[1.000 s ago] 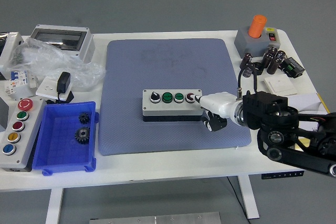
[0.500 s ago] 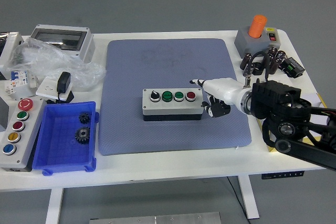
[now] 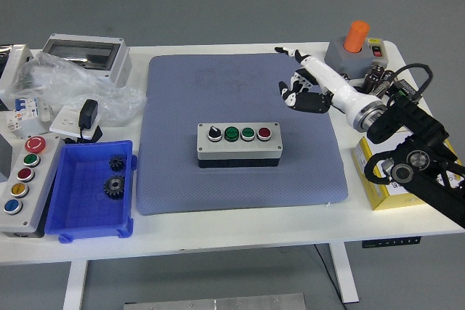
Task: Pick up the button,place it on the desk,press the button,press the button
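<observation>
A grey button box [image 3: 239,145] with a black knob, two green buttons and a red button [image 3: 264,133] lies on the blue mat [image 3: 240,99] in the middle of the table. My right hand [image 3: 301,83] hovers above the mat's far right part, up and to the right of the box and clear of it. Its index finger [image 3: 290,53] points out straight while the other fingers are curled; it holds nothing. My left arm is out of view.
A blue bin [image 3: 93,192] with two gears and a grey multi-button panel [image 3: 22,183] stand at the left. A plastic bag, switches and a grey enclosure [image 3: 83,56] sit at the back left. An orange-knob box [image 3: 353,52], capacitors and a yellow box [image 3: 385,179] are at the right.
My right hand has left the red button at the box's right end and moved up and to the right, away from the box. The box has not moved.
</observation>
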Tool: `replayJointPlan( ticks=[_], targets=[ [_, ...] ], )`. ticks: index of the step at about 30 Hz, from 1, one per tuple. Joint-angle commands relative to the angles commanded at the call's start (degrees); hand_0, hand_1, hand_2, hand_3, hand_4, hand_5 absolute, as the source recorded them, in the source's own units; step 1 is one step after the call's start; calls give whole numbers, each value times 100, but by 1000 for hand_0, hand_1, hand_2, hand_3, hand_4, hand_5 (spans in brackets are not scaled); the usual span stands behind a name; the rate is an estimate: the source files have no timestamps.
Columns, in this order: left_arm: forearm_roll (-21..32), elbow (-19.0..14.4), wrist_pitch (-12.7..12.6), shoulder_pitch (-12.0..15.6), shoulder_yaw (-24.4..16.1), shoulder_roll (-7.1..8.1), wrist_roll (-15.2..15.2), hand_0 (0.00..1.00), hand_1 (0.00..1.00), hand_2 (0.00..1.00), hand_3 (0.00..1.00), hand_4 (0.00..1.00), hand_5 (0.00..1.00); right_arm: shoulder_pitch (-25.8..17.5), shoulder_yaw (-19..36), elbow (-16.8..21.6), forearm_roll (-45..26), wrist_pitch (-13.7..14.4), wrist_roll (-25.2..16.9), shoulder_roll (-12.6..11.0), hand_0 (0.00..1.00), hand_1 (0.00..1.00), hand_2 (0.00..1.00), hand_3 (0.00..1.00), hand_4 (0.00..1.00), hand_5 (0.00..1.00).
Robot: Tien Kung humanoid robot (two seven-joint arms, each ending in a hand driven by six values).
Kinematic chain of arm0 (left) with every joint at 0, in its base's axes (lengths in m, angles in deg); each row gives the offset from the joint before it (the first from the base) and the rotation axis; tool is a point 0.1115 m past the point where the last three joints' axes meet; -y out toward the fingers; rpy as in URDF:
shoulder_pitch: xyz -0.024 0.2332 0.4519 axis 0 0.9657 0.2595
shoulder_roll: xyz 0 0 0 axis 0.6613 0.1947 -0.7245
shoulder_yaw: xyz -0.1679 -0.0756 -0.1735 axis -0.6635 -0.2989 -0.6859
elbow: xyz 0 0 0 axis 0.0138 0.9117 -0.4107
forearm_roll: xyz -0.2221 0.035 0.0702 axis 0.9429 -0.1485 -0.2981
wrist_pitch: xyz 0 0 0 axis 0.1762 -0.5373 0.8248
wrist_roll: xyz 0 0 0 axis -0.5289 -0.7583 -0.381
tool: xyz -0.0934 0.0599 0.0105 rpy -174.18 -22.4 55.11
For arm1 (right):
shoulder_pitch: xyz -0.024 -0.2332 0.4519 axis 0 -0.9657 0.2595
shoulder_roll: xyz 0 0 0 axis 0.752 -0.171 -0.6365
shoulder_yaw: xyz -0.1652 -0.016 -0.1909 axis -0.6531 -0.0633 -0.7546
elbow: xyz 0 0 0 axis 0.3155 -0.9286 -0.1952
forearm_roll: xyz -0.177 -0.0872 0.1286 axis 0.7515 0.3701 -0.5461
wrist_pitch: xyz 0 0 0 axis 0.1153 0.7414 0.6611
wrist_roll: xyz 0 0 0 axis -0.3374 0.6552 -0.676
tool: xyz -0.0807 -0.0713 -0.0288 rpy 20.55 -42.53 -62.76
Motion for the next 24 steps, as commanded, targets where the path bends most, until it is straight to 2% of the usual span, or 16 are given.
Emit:
replayJointPlan(
  ticks=[1, 6, 7, 12, 13, 16, 18, 19, 24],
  targets=[
    [-48, -9, -3, -20, -37, 15, 7, 620, 670, 599, 615, 721, 294, -118, 194, -87, -193, 168, -241, -3, 620, 625, 662, 759, 881, 537],
    [-409, -79, -38, -123, -347, 140, 41, 620, 670, 599, 615, 721, 294, -548, 1056, -253, -1079, 776, -1372, -134, 620, 625, 662, 759, 881, 537],
    [-499, -99, -46, -139, -427, 168, 47, 620, 670, 599, 612, 722, 299, -616, 1199, -257, -1223, 803, -1558, -155, 772, 690, 707, 735, 906, 600],
    [-946, -210, -86, -208, -848, 321, 62, 620, 670, 599, 612, 722, 299, -942, 1927, -193, -1882, 782, -2396, -202, 772, 690, 707, 735, 906, 600],
    [-1068, -244, -94, -221, -972, 353, 63, 620, 670, 599, 614, 722, 299, -1012, 2095, -160, -2006, 766, -2566, -204, 808, 715, 727, 738, 923, 677],
    [-1401, -366, -116, -260, -1308, 429, 56, 620, 670, 599, 614, 722, 299, -1190, 2481, -41, -2158, 734, -2906, -218, 808, 715, 727, 738, 923, 677],
    [-1611, -453, -126, -291, -1519, 464, 51, 620, 670, 599, 614, 722, 299, -1289, 2722, 30, -2203, 724, -3048, -238, 808, 715, 727, 738, 923, 677],
    [-1738, -516, -134, -312, -1646, 479, 46, 620, 670, 605, 619, 723, 299, -1345, 2861, 70, -2228, 717, -3098, -254, 818, 724, 730, 736, 966, 794],
    [-2367, -864, -164, -408, -2255, 501, 1, 620, 670, 605, 619, 723, 299, -1560, 3495, 222, -2373, 682, -3230, -336, 818, 724, 730, 736, 966, 794]
  ],
)
